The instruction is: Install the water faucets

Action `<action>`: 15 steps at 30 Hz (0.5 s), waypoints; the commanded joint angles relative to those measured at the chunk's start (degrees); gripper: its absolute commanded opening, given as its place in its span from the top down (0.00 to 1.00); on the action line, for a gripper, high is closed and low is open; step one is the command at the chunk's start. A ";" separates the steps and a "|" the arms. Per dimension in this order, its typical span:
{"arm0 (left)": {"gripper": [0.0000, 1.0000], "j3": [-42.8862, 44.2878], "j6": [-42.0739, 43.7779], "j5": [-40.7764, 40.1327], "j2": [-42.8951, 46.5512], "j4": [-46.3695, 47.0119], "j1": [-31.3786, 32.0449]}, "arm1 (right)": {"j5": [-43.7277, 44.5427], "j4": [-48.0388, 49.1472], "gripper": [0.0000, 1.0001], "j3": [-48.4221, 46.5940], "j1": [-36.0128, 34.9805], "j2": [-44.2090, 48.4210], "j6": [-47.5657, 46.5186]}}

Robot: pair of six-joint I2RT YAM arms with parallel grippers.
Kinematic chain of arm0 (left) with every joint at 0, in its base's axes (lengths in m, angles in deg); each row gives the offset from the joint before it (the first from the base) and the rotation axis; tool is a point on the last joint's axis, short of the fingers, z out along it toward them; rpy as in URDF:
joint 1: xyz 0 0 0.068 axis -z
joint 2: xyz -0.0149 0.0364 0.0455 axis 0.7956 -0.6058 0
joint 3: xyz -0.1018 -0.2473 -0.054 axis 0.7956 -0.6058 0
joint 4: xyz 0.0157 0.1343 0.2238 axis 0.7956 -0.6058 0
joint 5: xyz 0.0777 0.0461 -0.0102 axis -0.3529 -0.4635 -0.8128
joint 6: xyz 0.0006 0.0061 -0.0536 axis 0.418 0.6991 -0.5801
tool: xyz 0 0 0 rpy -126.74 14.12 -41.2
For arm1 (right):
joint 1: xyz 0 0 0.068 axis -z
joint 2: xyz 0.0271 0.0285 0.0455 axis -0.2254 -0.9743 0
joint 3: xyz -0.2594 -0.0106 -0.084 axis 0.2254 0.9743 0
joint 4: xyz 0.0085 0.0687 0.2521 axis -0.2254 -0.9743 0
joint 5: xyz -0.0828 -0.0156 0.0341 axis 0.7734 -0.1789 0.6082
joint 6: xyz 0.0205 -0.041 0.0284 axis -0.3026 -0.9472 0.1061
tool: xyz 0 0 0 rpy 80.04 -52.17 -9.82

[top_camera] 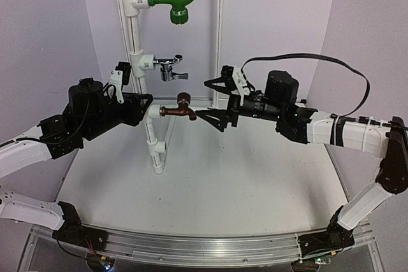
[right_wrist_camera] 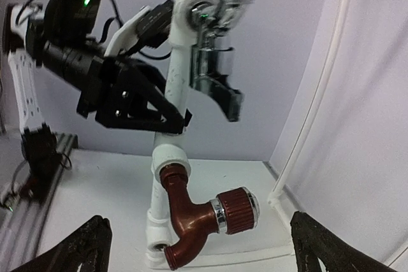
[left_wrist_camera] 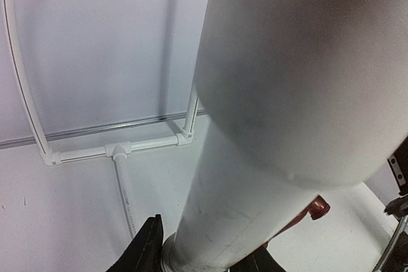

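Observation:
The dark reddish-brown water faucet [top_camera: 180, 107] [right_wrist_camera: 204, 214] sits screwed into a white tee on the upright white pipe [top_camera: 152, 133] [left_wrist_camera: 255, 157], its round knob pointing toward the back wall. Above it the chrome water faucet [top_camera: 171, 68] [right_wrist_camera: 213, 62] is mounted on a higher tee. My right gripper [top_camera: 204, 99] [right_wrist_camera: 207, 246] is open, its fingers [right_wrist_camera: 89, 246] wide on either side of the brown faucet and not touching it. My left gripper [top_camera: 145, 103] [left_wrist_camera: 204, 256] [right_wrist_camera: 137, 100] is shut on the white pipe just above the brown faucet's tee.
A green water faucet [top_camera: 173, 3] is fitted at the top of the pipe. White pipe runs lie flat on the table [left_wrist_camera: 115, 152] and up the back wall [right_wrist_camera: 319, 113]. An aluminium rail [top_camera: 204, 246] edges the near side.

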 commanded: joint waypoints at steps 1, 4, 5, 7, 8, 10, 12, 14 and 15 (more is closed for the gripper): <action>1.00 0.06 -7.21 8.95 -1.93 -2.78 1.49 | -3.25 -5.77 0.02 -3.96 -0.53 -3.41 -27.56; 1.00 0.24 -7.34 8.63 -2.16 -3.06 1.37 | -5.53 -4.15 0.02 -5.59 -0.82 -6.43 -32.56; 1.00 0.31 -7.38 8.56 -2.25 -3.13 1.37 | -5.97 -2.86 0.02 -6.02 -0.82 -7.52 -33.21; 1.00 0.45 -7.49 8.62 -2.47 -3.14 1.40 | -6.83 -0.94 0.02 -6.97 -0.88 -9.65 -34.20; 1.00 0.51 -7.54 8.67 -2.60 -3.17 1.41 | -7.14 0.28 0.02 -7.26 -0.96 -10.41 -34.56; 1.00 0.43 -7.60 8.80 -2.62 -3.08 1.38 | -6.84 3.14 0.02 -7.72 -1.34 -11.63 -34.68; 1.00 0.30 -7.55 8.94 -2.47 -3.03 1.38 | -5.53 4.05 0.02 -8.74 -1.54 -12.67 -34.56; 1.00 0.30 -7.38 9.17 -2.27 -3.07 1.39 | -4.12 5.02 0.02 -9.18 -1.58 -13.47 -33.97; 1.00 0.30 -7.28 9.30 -2.16 -3.06 1.39 | -3.72 5.68 0.02 -9.08 -1.56 -13.64 -33.68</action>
